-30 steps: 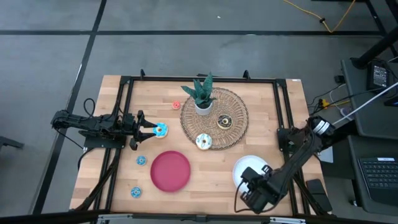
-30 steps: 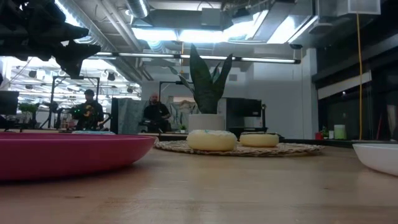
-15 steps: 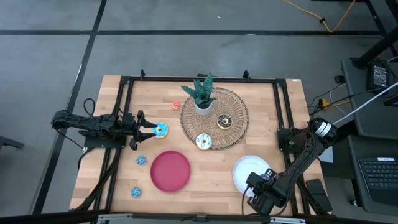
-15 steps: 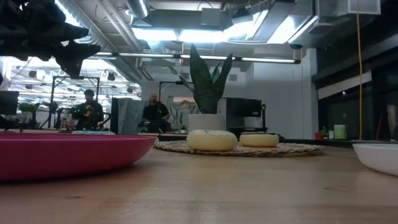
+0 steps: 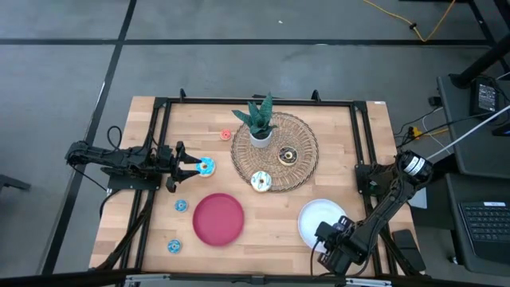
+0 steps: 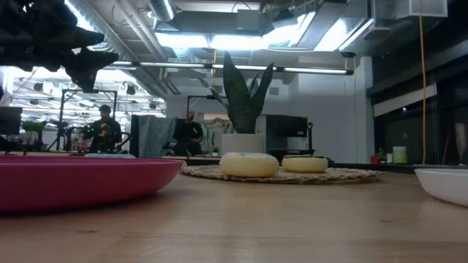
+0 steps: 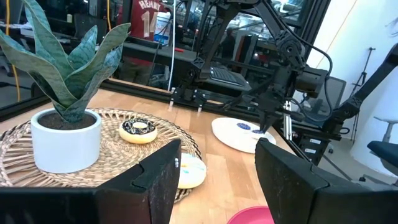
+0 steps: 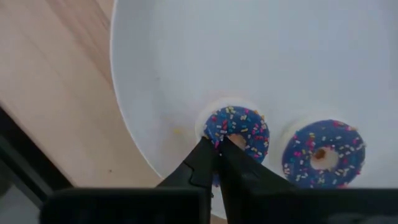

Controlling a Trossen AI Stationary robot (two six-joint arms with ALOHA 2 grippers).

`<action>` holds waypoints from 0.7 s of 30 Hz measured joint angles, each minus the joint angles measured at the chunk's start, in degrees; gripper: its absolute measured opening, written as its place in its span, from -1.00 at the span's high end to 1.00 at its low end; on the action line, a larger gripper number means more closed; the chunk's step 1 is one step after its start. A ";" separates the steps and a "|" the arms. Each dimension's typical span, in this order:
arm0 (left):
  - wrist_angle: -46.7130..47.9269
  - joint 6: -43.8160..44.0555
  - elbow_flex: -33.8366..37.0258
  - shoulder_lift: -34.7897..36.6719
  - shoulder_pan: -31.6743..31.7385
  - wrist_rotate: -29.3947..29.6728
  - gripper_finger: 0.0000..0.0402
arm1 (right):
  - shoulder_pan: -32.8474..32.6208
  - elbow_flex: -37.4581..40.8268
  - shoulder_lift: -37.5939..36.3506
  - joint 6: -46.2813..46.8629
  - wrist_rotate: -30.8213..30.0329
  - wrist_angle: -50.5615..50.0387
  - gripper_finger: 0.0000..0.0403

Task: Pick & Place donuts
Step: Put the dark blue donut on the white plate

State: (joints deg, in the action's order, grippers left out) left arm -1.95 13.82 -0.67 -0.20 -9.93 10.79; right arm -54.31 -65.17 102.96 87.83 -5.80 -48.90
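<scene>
Blue sprinkled donuts (image 8: 236, 129) on white plate (image 8: 186, 62), seen past right tool's (image 8: 217, 144) closed tips; left tool (image 7: 217, 163) wide.

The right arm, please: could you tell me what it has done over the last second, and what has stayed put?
The right gripper slid a little toward the table's right front corner over the white plate's edge, then settled. Its fingertips are closed at a small blue sprinkled donut on that plate. The left gripper remains by the light-blue donut; the red plate and woven mat are unmoved.
</scene>
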 joint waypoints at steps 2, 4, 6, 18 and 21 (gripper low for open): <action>-0.01 0.00 0.00 0.01 0.00 0.00 0.01 | -0.01 -0.04 0.00 -0.46 0.00 -0.05 0.79; -0.01 0.00 0.00 0.02 0.00 0.00 0.01 | -0.01 -0.37 0.00 -0.96 -0.04 -0.09 0.69; 0.00 0.00 0.00 0.00 0.02 0.00 0.01 | 0.01 -0.57 0.00 -1.19 -0.09 -0.09 0.57; 0.00 0.00 0.00 0.00 0.02 0.00 0.01 | 1.31 -0.59 0.00 -1.54 0.05 -1.04 0.18; -0.01 0.00 0.00 -0.01 0.00 0.00 0.01 | 1.89 -2.20 0.07 -2.65 0.23 -4.40 0.15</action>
State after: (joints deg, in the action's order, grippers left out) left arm -1.96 13.82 -0.67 -0.21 -9.93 10.79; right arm -52.42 -67.37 103.02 85.18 -5.57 -53.31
